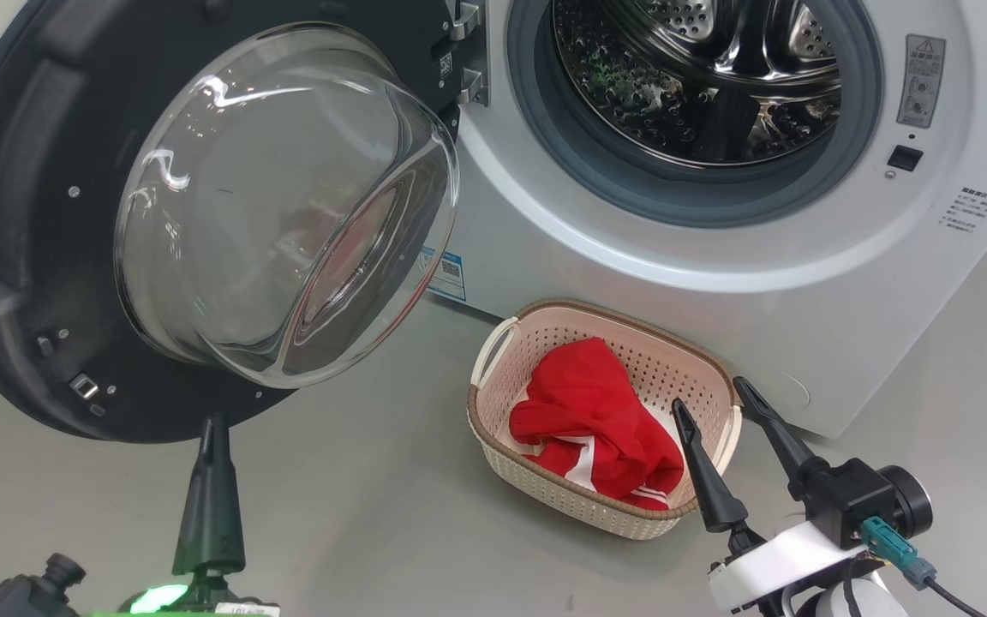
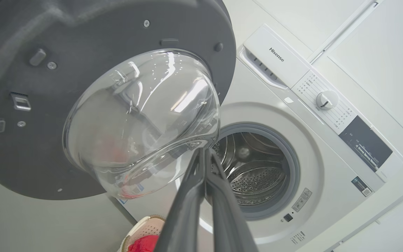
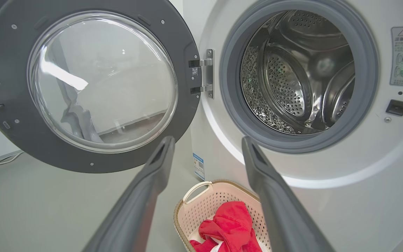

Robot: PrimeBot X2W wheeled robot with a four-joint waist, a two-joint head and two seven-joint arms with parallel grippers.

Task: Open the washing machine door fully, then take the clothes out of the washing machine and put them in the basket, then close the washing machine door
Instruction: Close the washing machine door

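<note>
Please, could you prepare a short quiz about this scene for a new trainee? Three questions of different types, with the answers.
1. True or false: the bright red clothes with white stripes lie inside the cream perforated plastic basket.
2. The large round black-rimmed glass door of the big white front-loading washing machine is: A) latched shut, B) swung open, C) taken off.
3. Which one is shut, the left gripper or the right gripper?
Key: 1 true; 2 B; 3 left.
</note>
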